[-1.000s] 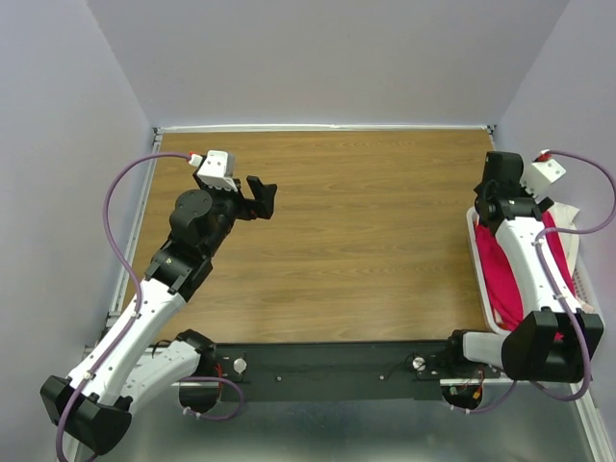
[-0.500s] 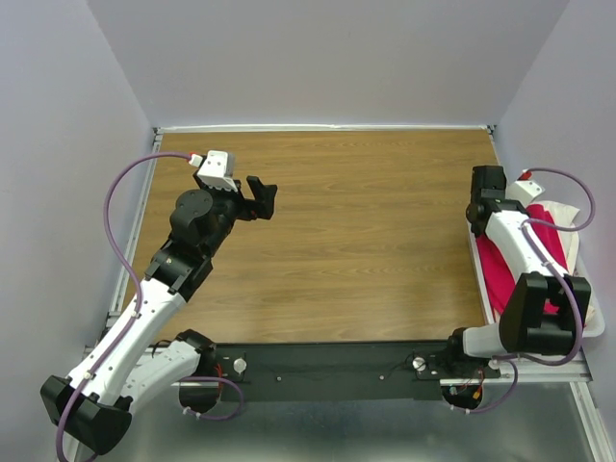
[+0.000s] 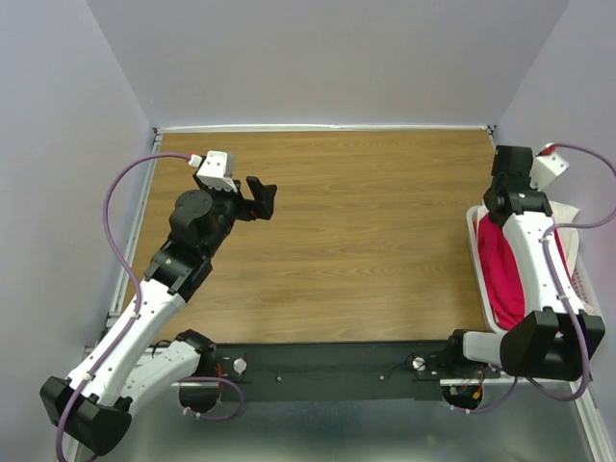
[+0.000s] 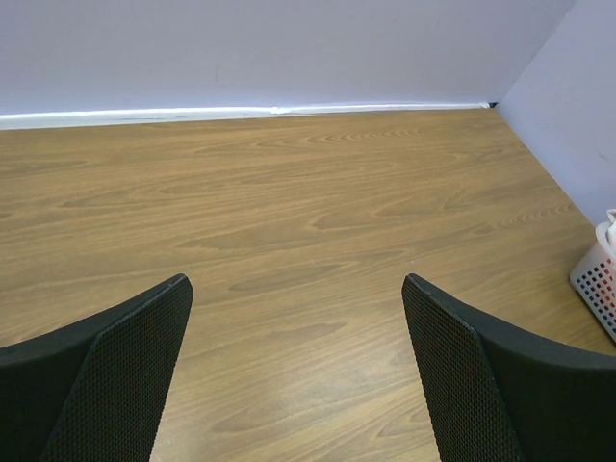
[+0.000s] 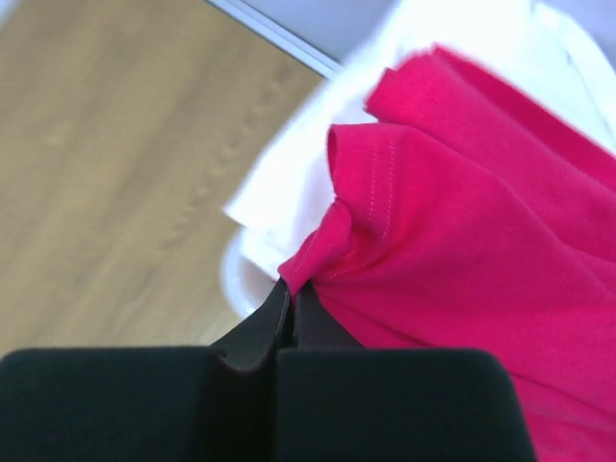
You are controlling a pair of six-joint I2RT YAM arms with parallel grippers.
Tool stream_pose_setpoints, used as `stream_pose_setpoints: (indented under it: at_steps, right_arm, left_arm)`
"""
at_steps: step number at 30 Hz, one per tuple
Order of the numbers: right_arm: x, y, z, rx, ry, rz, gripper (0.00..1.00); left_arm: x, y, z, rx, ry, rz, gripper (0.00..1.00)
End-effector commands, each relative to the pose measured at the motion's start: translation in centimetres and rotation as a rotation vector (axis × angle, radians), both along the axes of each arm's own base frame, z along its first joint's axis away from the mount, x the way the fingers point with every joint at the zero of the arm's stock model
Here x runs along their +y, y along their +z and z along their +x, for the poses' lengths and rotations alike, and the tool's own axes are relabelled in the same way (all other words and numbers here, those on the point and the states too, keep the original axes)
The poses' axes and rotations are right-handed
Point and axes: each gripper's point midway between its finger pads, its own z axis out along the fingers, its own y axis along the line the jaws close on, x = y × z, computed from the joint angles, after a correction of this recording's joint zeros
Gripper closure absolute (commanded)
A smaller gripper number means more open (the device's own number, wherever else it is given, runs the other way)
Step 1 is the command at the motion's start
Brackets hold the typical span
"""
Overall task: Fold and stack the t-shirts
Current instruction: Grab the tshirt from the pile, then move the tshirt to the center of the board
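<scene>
right gripper (image 5: 292,300): pinching hem of red t-shirt (image 5: 462,250) — ready to lift | shirt: in basket (image 4: 599,279), right edge of table (image 3: 366,241) | left gripper (image 4: 296,318): fingers wide, empty — parked over table

From above, the right arm (image 3: 535,265) is covering most of the red t-shirt (image 3: 497,274) and the laundry basket (image 3: 584,289), and the right gripper (image 5: 289,294) is hiding its fingertips beneath the wrist. In the right wrist view the red cloth is running off the right and bottom edges, and the white mass (image 5: 289,183) is blurring (basket rim or pale shirt, unclear which). The left wrist view is catching only 1 corner of the basket at its right edge, and its bottom edge is cutting off the 2 fingers (image 4: 125,375) of the left gripper (image 4: 296,289).
</scene>
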Motion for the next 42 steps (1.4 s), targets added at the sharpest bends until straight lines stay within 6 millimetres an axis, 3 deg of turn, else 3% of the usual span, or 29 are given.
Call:
stream_pose_setpoints:
  at_steps: [1, 2, 3, 5, 7, 8, 9, 10, 11, 13, 14, 16, 17, 20, 22, 23, 25, 26, 27, 28, 30, 31, 34, 38, 39, 42]
  right_arm:
    - [2.6, 7.5, 2.4, -0.181, 0.191, 0.057, 1.00]
    - [3.3, 8.6, 3.0, -0.205, 0.234, 0.071, 1.00]
    - [4.0, 11.6, 3.9, -0.275, 0.283, 0.077, 1.00]
    - [6.6, 13.4, 5.8, -0.318, 0.424, 0.145, 0.99]
    - [9.7, 16.8, 7.4, -0.400, 0.567, 0.198, 1.00]
    - [12.4, 16.7, 8.6, -0.391, 0.635, 0.216, 1.00]
    - [13.8, 19.0, 9.1, -0.432, 0.664, 0.187, 0.99]
    - [15.6, 19.7, 9.6, -0.438, 0.698, 0.178, 1.00]
    - [19.6, 19.1, 10.3, -0.413, 0.781, 0.192, 1.00]
    - [23.3, 21.2, 10.7, -0.454, 0.857, 0.200, 1.00]
    - [26.8, 20.9, 10.7, -0.442, 0.924, 0.217, 1.00]
    - [30.1, 21.8, 10.6, -0.459, 0.978, 0.210, 1.00]
    - [33.4, 21.6, 9.6, -0.452, 1.048, 0.221, 1.00]
    - [37.2, 18.6, 9.3, -0.381, 1.110, 0.218, 0.99]
    - [37.9, 15.7, 9.2, -0.319, 1.119, 0.227, 0.95]
    - [37.8, 12.3, 9.1, -0.247, 1.114, 0.227, 0.76]
    - [37.4, 9.4, 8.5, -0.195, 1.096, 0.229, 0.54]
    - [36.5, 6.7, 7.7, -0.155, 1.075, 0.224, 0.39]
    - [36.1, 8.5, 7.7, -0.215, 1.053, 0.226, 0.31]
    - [35.1, 5.1, 6.8, -0.156, 1.014, 0.226, 0.23]
    - [32.9, 5.2, 6.4, -0.200, 0.926, 0.188, 0.09]
    - [32.0, 3.0, 6.0, -0.167, 0.889, 0.182, 0.08]
    - [31.5, 1.0, 6.6, -0.135, 0.866, 0.156, 0.08]
    - [35.5, -2.0, 7.6, -0.105, 0.986, 0.261, 0.17]
    - [37.1, -3.9, 7.5, -0.070, 1.029, 0.319, 0.18]
    - [40.3, -5.3, 8.5, -0.089, 1.106, 0.411, 0.22]
  left_arm:
    - [0.1, 1.2, -0.3, -0.021, -0.002, -0.015, 0.03]
    - [0.2, 1.2, -0.3, -0.021, -0.001, -0.015, 0.03]
    - [0.2, 1.2, -0.3, -0.021, 0.001, -0.014, 0.03]
    - [0.3, 1.1, -0.2, -0.019, 0.011, -0.009, 0.03]
    - [0.6, 1.1, -0.1, -0.018, 0.024, -0.006, 0.03]
    - [0.8, 1.1, 0.0, -0.018, 0.036, -0.003, 0.03]
    - [0.9, 1.1, 0.0, -0.018, 0.045, -0.002, 0.03]
    - [1.1, 1.0, 0.0, -0.017, 0.051, -0.001, 0.03]
    - [1.3, 0.9, 0.1, -0.016, 0.063, 0.004, 0.03]
    - [1.6, 0.9, 0.2, -0.014, 0.080, 0.010, 0.03]
    - [2.0, 0.8, 0.2, -0.011, 0.098, 0.013, 0.03]
    - [2.3, 0.8, 0.3, -0.010, 0.116, 0.016, 0.03]
    - [2.6, 0.7, 0.3, -0.009, 0.134, 0.018, 0.03]
    - [3.3, 0.6, 0.4, -0.002, 0.172, 0.017, 0.03]
    - [3.5, 0.4, 0.4, 0.003, 0.181, 0.012, 0.03]
    - [3.7, 0.2, 0.4, 0.010, 0.192, 0.012, 0.03]
    - [3.7, -0.1, 0.4, 0.020, 0.196, 0.005, 0.03]
    - [3.7, -0.5, 0.4, 0.033, 0.202, 0.000, 0.03]
    - [3.7, -0.6, 0.3, 0.039, 0.204, -0.009, 0.03]
    - [3.7, -0.9, 0.4, 0.048, 0.208, -0.015, 0.03]
    - [3.6, -1.8, 0.5, 0.078, 0.215, -0.030, 0.03]
    - [3.6, -1.9, 0.5, 0.084, 0.219, -0.036, 0.03]
    - [3.5, -3.0, 1.0, 0.124, 0.238, -0.061, 0.03]
    - [3.4, -5.4, 1.6, 0.208, 0.280, -0.098, 0.03]
    - [3.5, -5.8, 1.6, 0.225, 0.292, -0.106, 0.03]
    - [3.9, -7.7, 2.0, 0.276, 0.322, -0.122, 0.04]
